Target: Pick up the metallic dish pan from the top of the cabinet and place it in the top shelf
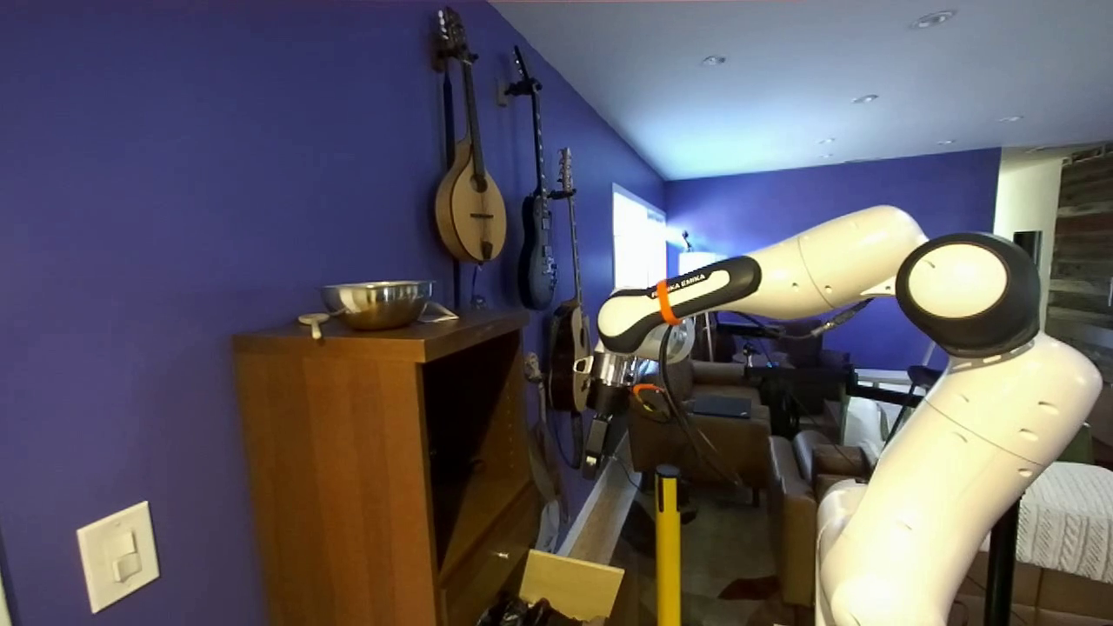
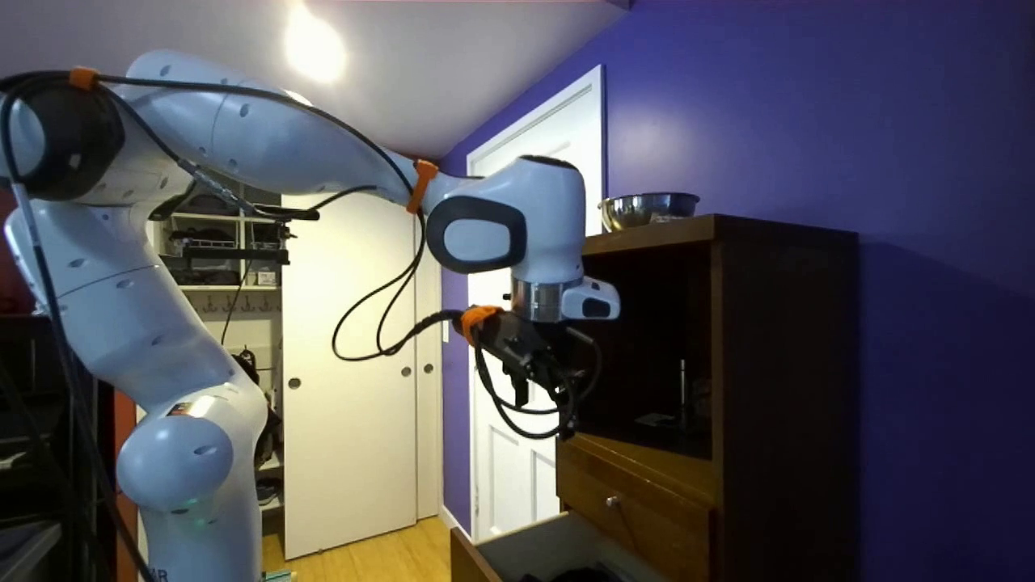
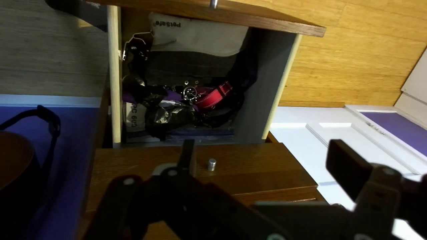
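Observation:
The metallic dish pan (image 1: 378,306) sits upright on the flat top of the brown wooden cabinet (image 1: 339,452); the pan (image 2: 647,210) and cabinet (image 2: 788,364) show in both exterior views. The top shelf (image 2: 647,339) is the dark compartment under the cabinet top, partly hidden by my arm; it also shows from the side (image 1: 474,409). My gripper (image 1: 596,448) points down in front of the cabinet, lower than the pan and apart from it. In the wrist view my gripper (image 3: 267,158) has its fingers wide apart with nothing between them. The pan is out of the wrist view.
An open drawer (image 3: 278,90) full of straps and bags juts out below the gripper. A small light-coloured object (image 1: 314,323) lies beside the pan. A slim upright item (image 2: 683,388) stands inside the shelf. Guitars (image 1: 569,348) hang on the wall; a yellow post (image 1: 668,548) stands nearby.

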You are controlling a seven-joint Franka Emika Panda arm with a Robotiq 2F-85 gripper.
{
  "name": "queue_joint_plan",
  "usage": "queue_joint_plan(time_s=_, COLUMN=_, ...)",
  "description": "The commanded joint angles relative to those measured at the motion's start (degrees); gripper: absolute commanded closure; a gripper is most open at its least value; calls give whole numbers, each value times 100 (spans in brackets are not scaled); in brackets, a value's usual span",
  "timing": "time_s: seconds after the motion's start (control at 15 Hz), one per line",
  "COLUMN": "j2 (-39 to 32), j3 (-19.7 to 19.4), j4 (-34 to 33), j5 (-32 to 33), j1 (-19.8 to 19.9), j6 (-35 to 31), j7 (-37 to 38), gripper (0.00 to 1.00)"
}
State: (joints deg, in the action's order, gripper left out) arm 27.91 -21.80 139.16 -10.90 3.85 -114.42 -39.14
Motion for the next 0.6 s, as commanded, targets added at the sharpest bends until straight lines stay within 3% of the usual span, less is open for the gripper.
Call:
queue_joint_plan(time_s=0.0, j2=21, j3=61, j4=-827, j5=4, j1=251, j6=1144, j7=347, gripper=0)
queue_joint_plan(time_s=0.27, j2=-131, j3=61, j4=-1993, j5=-229, j1=282, j6=2379, j7=956, gripper=0)
queue_joint_plan(time_s=0.53, j2=-359, j3=196, j4=-2989, j5=-690, j1=232, j6=2674, j7=1894, gripper=0)
